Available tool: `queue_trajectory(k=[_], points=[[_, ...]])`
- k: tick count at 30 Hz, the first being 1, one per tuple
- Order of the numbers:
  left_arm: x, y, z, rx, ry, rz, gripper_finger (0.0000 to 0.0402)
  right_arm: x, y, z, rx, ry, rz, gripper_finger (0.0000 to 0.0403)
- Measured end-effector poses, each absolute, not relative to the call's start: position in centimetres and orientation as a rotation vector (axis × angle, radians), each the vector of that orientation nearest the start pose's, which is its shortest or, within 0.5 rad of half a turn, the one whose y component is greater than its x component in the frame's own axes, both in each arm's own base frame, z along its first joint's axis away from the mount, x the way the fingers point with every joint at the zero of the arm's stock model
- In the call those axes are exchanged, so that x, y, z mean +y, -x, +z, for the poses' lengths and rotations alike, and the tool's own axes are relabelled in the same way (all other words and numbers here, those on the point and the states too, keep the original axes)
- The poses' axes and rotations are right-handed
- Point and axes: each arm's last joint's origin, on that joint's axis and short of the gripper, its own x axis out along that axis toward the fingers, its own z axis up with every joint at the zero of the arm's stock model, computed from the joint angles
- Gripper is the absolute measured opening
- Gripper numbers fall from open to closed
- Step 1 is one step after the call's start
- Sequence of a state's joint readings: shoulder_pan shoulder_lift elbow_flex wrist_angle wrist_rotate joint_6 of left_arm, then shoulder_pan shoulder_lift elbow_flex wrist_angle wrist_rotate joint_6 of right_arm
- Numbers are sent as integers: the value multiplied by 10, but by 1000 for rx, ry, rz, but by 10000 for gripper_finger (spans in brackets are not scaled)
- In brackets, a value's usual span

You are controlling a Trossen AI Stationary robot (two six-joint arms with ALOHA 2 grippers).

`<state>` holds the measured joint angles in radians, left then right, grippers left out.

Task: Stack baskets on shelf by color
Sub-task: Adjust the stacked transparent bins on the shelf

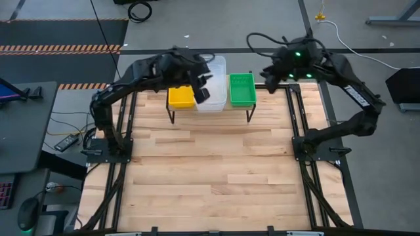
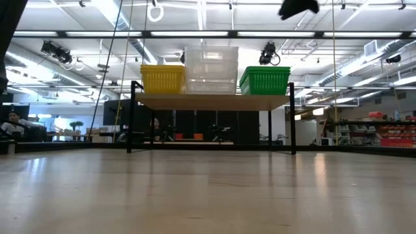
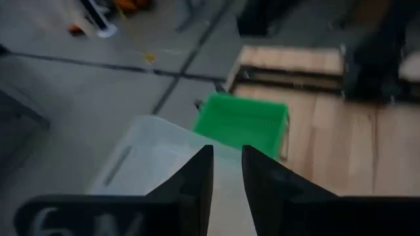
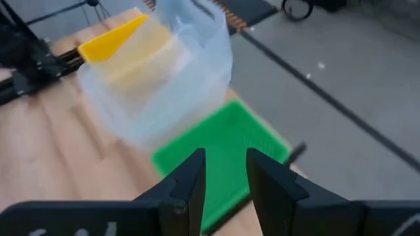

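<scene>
The shelf (image 2: pixel 214 101) stands at the table's far edge on thin black legs. On its plank sit the yellow baskets (image 1: pixel 180 97) at left, the taller stack of clear baskets (image 1: pixel 213 98) in the middle and the green baskets (image 1: pixel 241 90) at right. My left gripper (image 1: pixel 202 92) hovers over the clear stack (image 3: pixel 151 164), open by a narrow gap with nothing in it. My right gripper (image 1: pixel 268 77) hangs just right of and above the green baskets (image 4: pixel 223 141), also narrowly open and empty.
The wooden tabletop (image 1: pixel 216 170) stretches from the shelf to the near edge. Black frame rails (image 1: pixel 308 170) run along both sides of the table. A person (image 2: pixel 10 121) sits far off in the room at left.
</scene>
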<state>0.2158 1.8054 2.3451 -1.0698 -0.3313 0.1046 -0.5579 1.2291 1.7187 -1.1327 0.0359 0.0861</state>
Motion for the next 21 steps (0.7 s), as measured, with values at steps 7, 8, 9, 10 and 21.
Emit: queue_trajectory(k=[7,8,9,10,21], points=[[92,-319,500,558,-234,748,80,-139,-219,443,629,-136,-562,117],[97,-317,500,566,-239,776,81,-143,-227,440,627,-135,-562,117],[101,-316,499,575,-239,792,83,-148,-235,436,622,-144,-566,117],[106,-315,498,588,-233,804,84,-153,-241,432,617,-162,-573,117],[135,-294,472,797,-18,880,85,-169,-278,409,559,-430,-499,117]])
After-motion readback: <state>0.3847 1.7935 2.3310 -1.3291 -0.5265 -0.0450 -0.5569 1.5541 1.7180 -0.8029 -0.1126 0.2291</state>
